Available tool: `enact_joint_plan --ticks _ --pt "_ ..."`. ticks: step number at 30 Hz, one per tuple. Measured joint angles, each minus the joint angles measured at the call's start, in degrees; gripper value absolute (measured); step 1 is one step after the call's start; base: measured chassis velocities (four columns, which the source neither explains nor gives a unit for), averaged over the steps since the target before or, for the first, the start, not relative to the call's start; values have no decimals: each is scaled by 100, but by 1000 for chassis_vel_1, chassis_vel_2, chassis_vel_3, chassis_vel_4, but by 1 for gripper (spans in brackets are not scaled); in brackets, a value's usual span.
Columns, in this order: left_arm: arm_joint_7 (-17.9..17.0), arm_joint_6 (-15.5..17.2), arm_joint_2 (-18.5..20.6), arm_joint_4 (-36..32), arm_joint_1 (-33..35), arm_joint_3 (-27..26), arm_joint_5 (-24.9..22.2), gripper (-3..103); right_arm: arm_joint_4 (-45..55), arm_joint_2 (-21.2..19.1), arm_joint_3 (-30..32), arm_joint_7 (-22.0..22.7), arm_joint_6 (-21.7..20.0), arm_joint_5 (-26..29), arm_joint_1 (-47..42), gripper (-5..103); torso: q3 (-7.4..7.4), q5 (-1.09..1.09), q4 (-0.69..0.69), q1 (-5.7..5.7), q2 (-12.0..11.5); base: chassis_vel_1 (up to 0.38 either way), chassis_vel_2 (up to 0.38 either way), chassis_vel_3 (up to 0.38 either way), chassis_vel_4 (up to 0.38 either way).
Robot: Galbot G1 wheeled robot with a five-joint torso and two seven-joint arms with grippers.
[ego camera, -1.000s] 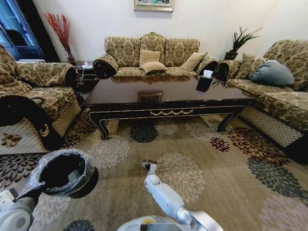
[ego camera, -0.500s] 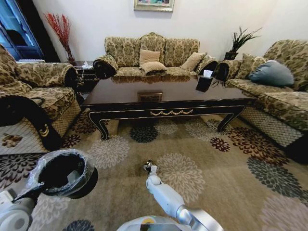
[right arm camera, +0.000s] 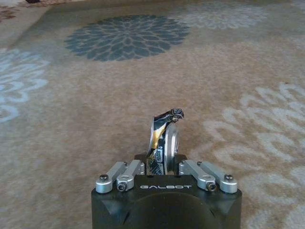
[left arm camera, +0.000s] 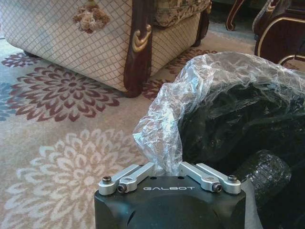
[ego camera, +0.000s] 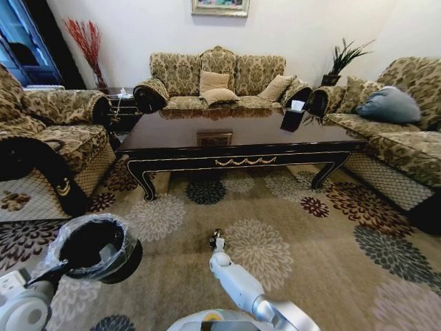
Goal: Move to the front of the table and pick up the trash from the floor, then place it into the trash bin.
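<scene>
Head view: the right gripper (ego camera: 216, 241), jaws clenched on shiny trash (right arm camera: 163, 138), is still down at the floor (ego camera: 310, 234). Left gripper (left arm camera: 169, 172) grips the trash bin (ego camera: 93, 247) bag, nearby.

We note a white wall (ego camera: 138, 27) with a framed picture (ego camera: 220, 6). Three patterned sofas: one at the back (ego camera: 220, 79), one left (ego camera: 48, 131), one right (ego camera: 393, 131). Red twigs (ego camera: 86, 41) in the left corner, a green plant (ego camera: 344, 58) at right. Dark window (ego camera: 21, 41) far left.
</scene>
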Motion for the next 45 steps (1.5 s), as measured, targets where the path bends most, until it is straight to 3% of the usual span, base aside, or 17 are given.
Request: enact_joint_plan --ticks 7,11,13,17,18,22,31,36,45 --pt "0 0 -28 3 -86 279 56 2 699 -1 -191 86 207 -96 -151 25 0 0 0 0 0 0 0 0 0" --pt "-11 0 4 44 -240 750 84 2 1999 -139 -682 -138 743 -152 -197 25 0 3 5 0 0 0 0 0 0" --pt "-17 0 24 50 -263 823 96 2 2175 -230 -745 -211 824 -147 -193 25 -1 1 3 0 0 0 0 0 0" --pt "-30 0 155 135 -438 1419 196 2 3066 -698 -1024 -912 1400 -33 -44 25 0 0 -5 0 0 0 0 0 0" --pt "-30 0 155 135 -438 1419 196 2 3066 -698 -1024 -912 1400 -33 -44 25 0 0 -5 0 0 0 0 0 0" --pt "-49 1 159 355 -614 1889 298 2 3634 -1008 -1256 -1955 2114 285 188 25 0 1 3 0 0 0 0 0 0" --pt "-58 0 219 731 -1093 2250 217 2 4217 -1484 -2188 -2978 2338 584 342 25 0 0 -1 0 0 0 0 0 0" --pt "-59 -1 158 781 -1246 2312 147 2 4074 -1441 -2564 -3383 2437 473 317 25 0 1 1 0 0 0 0 0 0" --pt "-43 0 69 771 -1232 2380 152 2 3838 -1334 -2706 -3465 2478 329 295 25 0 0 0 0 0 0 0 0 0"
